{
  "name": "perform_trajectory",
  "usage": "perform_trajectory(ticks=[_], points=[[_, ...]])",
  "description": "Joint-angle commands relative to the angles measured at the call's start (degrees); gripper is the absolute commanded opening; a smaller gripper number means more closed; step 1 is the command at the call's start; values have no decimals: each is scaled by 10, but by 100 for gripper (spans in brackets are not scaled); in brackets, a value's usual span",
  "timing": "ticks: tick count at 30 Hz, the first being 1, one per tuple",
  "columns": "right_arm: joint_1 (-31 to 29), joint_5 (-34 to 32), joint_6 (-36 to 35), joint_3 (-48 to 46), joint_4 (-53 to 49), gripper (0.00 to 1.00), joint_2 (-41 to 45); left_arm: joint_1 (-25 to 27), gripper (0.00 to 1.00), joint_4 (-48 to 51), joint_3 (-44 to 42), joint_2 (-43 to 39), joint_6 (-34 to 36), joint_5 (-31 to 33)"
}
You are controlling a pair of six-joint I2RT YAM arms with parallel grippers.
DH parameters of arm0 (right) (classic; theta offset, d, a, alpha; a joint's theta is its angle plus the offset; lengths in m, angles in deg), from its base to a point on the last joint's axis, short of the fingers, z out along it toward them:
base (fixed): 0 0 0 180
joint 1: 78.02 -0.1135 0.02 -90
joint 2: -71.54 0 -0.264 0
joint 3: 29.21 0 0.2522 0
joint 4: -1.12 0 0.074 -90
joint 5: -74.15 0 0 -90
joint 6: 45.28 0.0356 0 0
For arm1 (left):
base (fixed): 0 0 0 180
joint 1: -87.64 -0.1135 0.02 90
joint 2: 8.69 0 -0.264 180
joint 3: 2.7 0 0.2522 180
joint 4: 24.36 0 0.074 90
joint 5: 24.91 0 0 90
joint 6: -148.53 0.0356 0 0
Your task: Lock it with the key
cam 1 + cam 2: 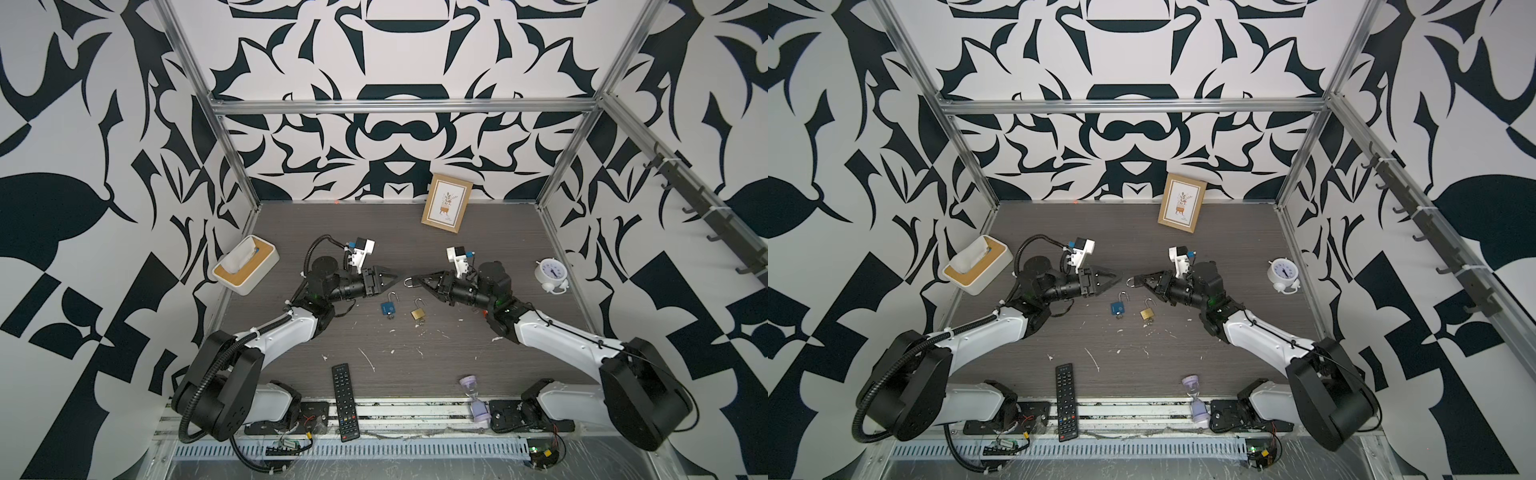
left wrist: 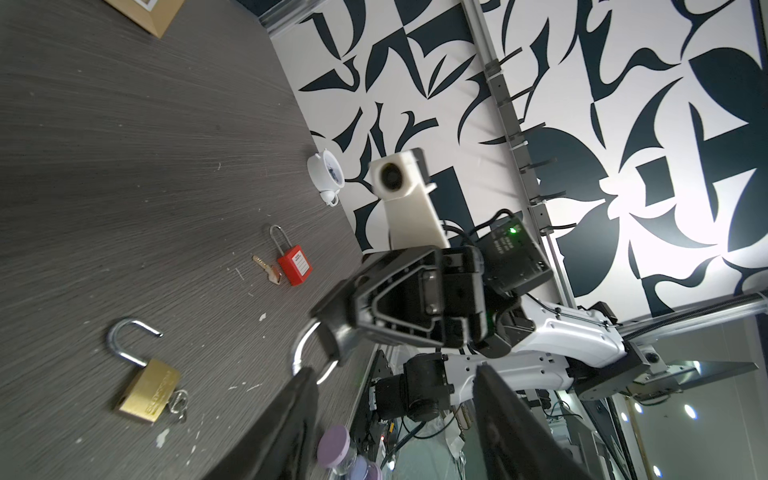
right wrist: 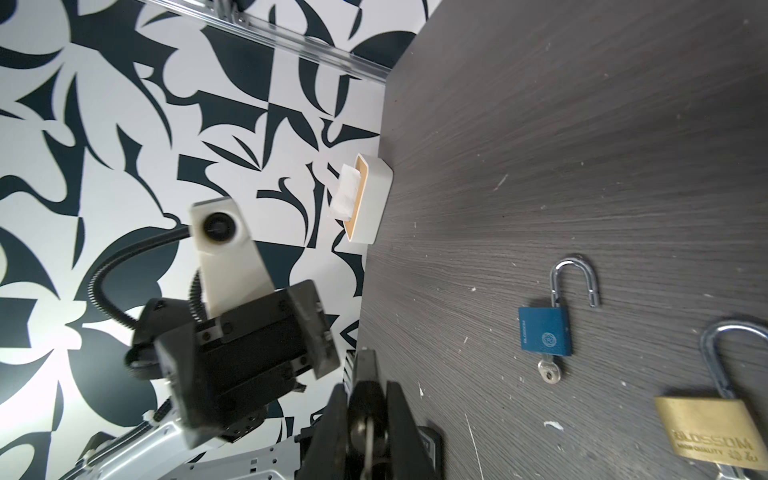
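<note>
My right gripper (image 1: 419,281) (image 3: 365,388) is shut on a black padlock (image 3: 365,405). A silver key (image 3: 369,434) sticks out of the padlock's body between the jaws. Its silver shackle (image 1: 409,283) (image 1: 1131,282) (image 2: 302,353) points toward my left gripper (image 1: 400,277) (image 2: 395,372). The left gripper stands open just in front of the shackle, and one of its fingers (image 2: 291,415) is close beside the shackle. In both top views the two grippers face each other tip to tip above the middle of the table.
A blue padlock (image 1: 389,307) and a brass padlock (image 1: 418,313), shackles open and keys in, lie under the grippers. A red padlock (image 2: 294,266) with a loose key (image 2: 268,270) lies beyond them. Tissue box (image 1: 245,264), picture frame (image 1: 446,203), alarm clock (image 1: 550,274), remote (image 1: 345,401) and hourglass (image 1: 473,399) ring the table.
</note>
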Motion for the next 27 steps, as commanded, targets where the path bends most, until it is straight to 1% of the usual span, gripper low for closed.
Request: perform_trajectory(ticks=[1,5,9,11,15,17,22,27], points=[[-2,-4,-20,7,24,0,31,3,64,-4,-5,7,10,6],[-5,9,-1,8,60,0,10,15,61,-6,10,12,10,2],[-11,14,13,8,100,0,-12,25,56,-6,27,19,8,3],[-14,18,9,14,97,0,-15,30,50,-6,34,29,3,1],[-15,20,5,10,93,0,-17,40,43,-7,41,41,2,-1],[-16,23,7,9,99,0,-19,42,42,-6,43,44,2,-1],[-19,27,4,10,92,0,-22,42,35,-7,45,43,1,2],[-20,30,5,2,98,0,-24,42,32,-9,48,45,4,2]])
